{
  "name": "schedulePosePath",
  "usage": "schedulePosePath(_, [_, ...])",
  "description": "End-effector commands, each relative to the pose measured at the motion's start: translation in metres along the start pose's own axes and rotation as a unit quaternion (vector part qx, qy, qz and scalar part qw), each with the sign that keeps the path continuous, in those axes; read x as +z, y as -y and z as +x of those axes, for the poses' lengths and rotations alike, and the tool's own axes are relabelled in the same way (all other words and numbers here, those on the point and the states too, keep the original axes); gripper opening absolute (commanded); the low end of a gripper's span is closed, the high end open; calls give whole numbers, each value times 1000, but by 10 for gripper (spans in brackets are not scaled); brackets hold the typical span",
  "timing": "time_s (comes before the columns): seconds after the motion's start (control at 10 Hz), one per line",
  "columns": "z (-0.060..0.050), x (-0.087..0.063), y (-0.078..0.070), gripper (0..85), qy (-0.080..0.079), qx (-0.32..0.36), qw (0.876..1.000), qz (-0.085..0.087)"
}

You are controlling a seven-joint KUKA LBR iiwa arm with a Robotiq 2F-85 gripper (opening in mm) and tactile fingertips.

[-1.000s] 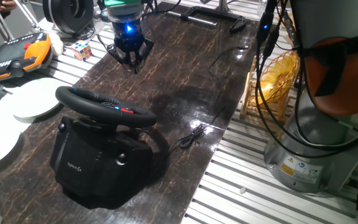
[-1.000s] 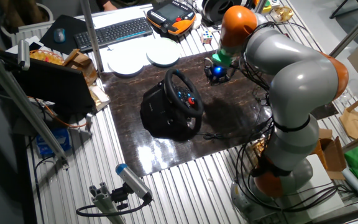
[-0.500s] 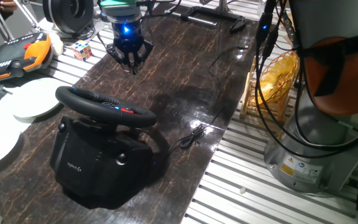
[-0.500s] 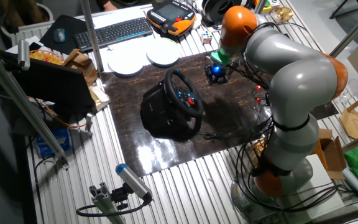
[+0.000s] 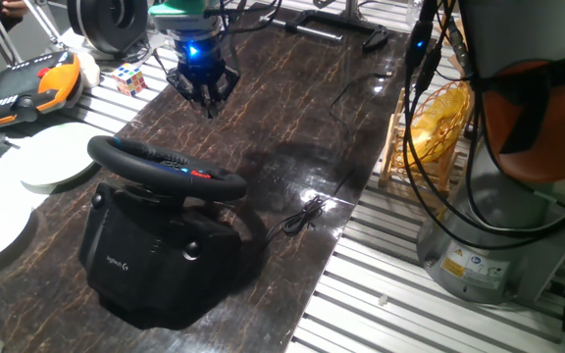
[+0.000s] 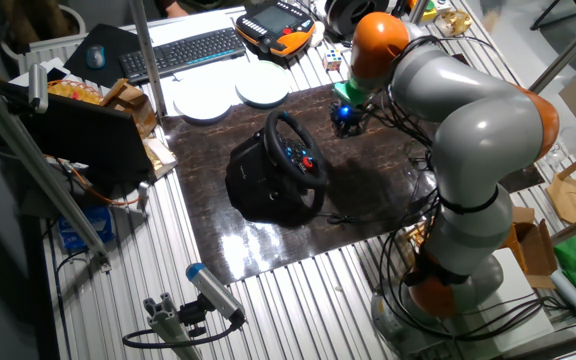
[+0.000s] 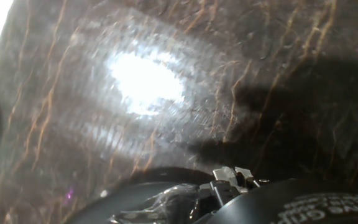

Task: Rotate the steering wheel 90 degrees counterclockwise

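Wheel (image 5: 165, 165) tilted, face toward 1 o'clock, rim running 10 to 4. Pincer (image 5: 204, 96) hung apart, empty, shut.

A slatted metal table (image 5: 381, 284) carries a dark marble-patterned mat (image 5: 292, 118), bearing the steering wheel (image 5: 165, 169) and a thin cable (image 5: 307, 211).

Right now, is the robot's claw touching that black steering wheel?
No, the gripper hangs over bare dark tabletop, clearly apart from the steering wheel, but nearer to it than to the Rubik's cube.
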State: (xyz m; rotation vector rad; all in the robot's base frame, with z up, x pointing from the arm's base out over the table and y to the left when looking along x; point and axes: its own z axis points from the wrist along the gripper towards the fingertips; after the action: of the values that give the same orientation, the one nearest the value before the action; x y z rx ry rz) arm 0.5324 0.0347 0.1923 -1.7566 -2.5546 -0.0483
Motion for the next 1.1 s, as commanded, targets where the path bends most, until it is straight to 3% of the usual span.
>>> schedulePosePath(0.0, [0, 0, 0, 7, -1, 60, 998, -5])
schedulePosePath(0.6, [0, 0, 0, 7, 17, 84, 996, -15])
schedulePosePath(0.9, [0, 0, 0, 7, 4, 102, 995, -23])
schedulePosePath(1.0, [0, 0, 0, 7, 9, 102, 994, -23])
